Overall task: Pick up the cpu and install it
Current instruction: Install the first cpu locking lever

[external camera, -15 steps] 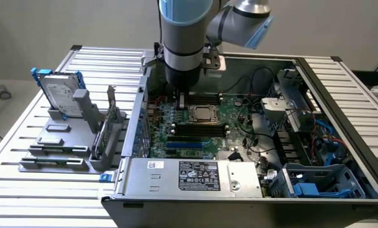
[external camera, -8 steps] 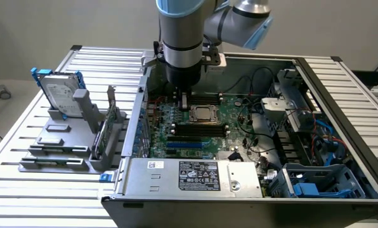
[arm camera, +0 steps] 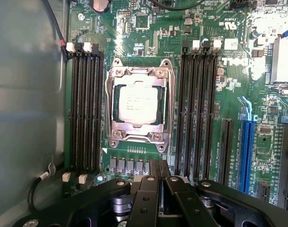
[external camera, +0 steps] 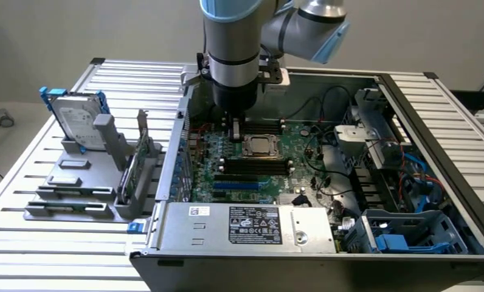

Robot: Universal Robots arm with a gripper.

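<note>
**CPU sits in socket, gripper closed and empty above it**

Near edge of the open computer case (external camera: pixel 250 258): power supply (external camera: pixel 254 225) with its label up. Behind it the motherboard (external camera: pixel 299 155), then the cpu (arm camera: pixel 138 105), lying flat inside the metal socket frame (arm camera: pixel 139 135), silver top up.

Gripper (arm camera: pixel 159 172) hangs just over the board near the socket, fingers pressed together, holding nothing.

Handling, as a judgement: the chip looks light, stiff, slick-topped and fragile underneath; best taken by opposite edges.

Room is tight: RAM slots (arm camera: pixel 84 111) flank both sides of the socket, with case walls beyond. Hard drive (external camera: pixel 76 118) stands on the rack, exterior view's left.
</note>
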